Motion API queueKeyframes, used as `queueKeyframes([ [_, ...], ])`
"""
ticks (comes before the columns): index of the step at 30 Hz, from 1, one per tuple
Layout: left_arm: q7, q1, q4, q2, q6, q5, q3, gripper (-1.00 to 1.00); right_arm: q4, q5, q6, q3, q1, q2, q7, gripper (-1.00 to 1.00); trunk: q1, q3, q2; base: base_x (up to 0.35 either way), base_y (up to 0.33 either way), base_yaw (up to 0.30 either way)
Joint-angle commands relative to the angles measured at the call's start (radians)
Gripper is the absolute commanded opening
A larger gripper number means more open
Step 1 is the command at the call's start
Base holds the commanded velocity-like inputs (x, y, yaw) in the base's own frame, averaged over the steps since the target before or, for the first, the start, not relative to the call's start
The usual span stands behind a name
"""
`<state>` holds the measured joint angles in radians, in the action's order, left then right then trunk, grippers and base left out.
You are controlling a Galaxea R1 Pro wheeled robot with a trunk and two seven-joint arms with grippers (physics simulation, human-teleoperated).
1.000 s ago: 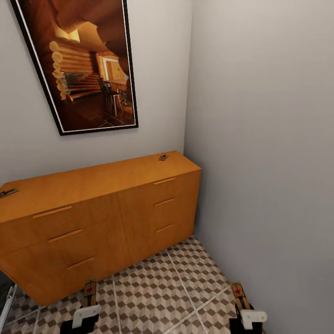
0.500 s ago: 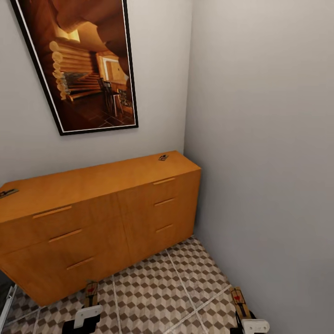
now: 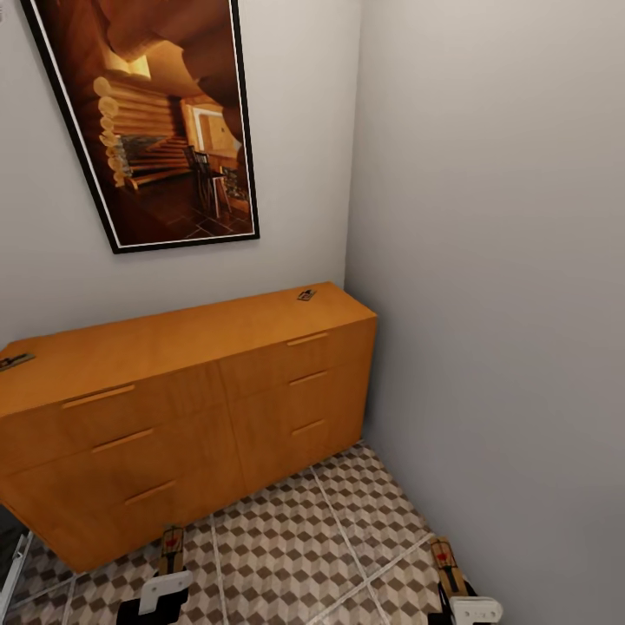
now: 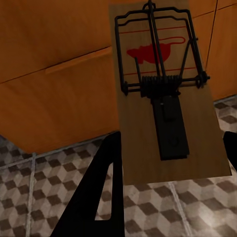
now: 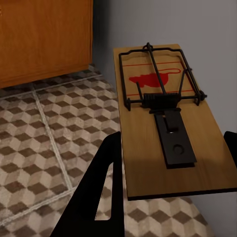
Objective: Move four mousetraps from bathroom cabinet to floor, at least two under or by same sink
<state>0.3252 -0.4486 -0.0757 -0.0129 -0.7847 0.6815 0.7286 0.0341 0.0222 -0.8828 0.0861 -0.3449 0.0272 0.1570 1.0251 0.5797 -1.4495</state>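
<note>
The orange-brown cabinet (image 3: 191, 408) stands against the back wall. One mousetrap (image 3: 305, 295) lies on its top near the right end, and another mousetrap (image 3: 16, 360) lies at the top's far left edge. My left gripper (image 3: 170, 566) is shut on a mousetrap (image 3: 171, 547) low over the bathroom floor (image 3: 286, 547), in front of the cabinet. In the left wrist view that trap (image 4: 163, 98) lies flat between the fingers (image 4: 98, 197). My right gripper (image 3: 451, 583) is shut on a fourth mousetrap (image 5: 168, 128) beside the right wall. The sink is out of view.
A grey wall (image 3: 503, 304) closes the right side, meeting the cabinet's right end in the corner. A framed picture (image 3: 156, 121) hangs above the cabinet. The cube-patterned tiles run between the cabinet front and my grippers.
My right gripper has drawn back a little toward the bottom edge of the head view with its trap. The left gripper has barely shifted. The traps on the cabinet have not moved.
</note>
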Motion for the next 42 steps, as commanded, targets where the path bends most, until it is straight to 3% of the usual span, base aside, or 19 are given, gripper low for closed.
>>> queueKeyframes([
  [1, 0.011, -0.001, -0.002, 0.001, -0.001, -0.007, 0.006, -1.0, 0.0, 0.001, -0.001, 0.008, 0.0, 0.0, 0.009, -1.0, 0.0, 0.001, -0.001, -0.024, 0.0, 0.118],
  [33, 0.009, -0.001, -0.002, 0.002, -0.001, -0.008, 0.006, -1.0, 0.0, 0.0, 0.001, 0.007, -0.001, -0.004, 0.012, -1.0, 0.0, 0.021, -0.001, -0.308, 0.0, 0.272],
  [42, 0.009, -0.001, -0.003, 0.003, -0.001, -0.008, 0.006, -1.0, 0.0, 0.001, 0.002, 0.007, 0.0, -0.004, 0.012, -1.0, 0.0, 0.027, -0.001, -0.089, 0.0, 0.282],
])
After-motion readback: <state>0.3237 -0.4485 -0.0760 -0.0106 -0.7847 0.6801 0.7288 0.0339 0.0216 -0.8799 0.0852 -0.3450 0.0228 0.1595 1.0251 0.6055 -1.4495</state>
